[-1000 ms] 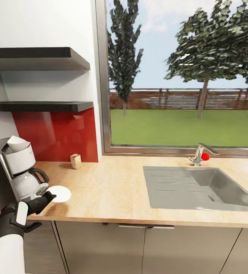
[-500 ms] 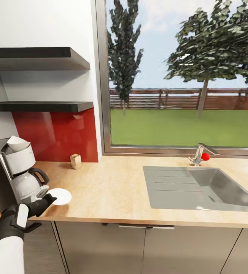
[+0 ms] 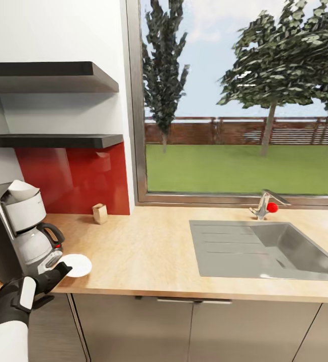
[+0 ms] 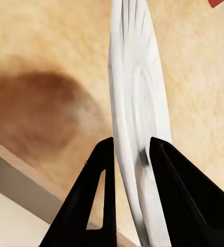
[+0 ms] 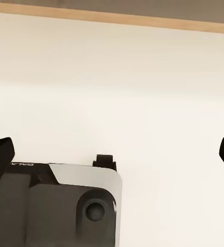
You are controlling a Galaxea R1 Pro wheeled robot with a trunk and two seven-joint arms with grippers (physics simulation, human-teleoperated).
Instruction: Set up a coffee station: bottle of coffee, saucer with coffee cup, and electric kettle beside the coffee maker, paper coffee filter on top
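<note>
Now saucer [image 4: 137, 103] between left fingers [image 4: 104, 170]

Saucer [image 3: 75, 264] lies right of the coffee maker [image 3: 20, 229] (sink [image 3: 264, 250] far right).

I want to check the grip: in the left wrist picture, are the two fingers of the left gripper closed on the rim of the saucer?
Yes: the left gripper has one dark finger on each side of the saucer rim.
</note>
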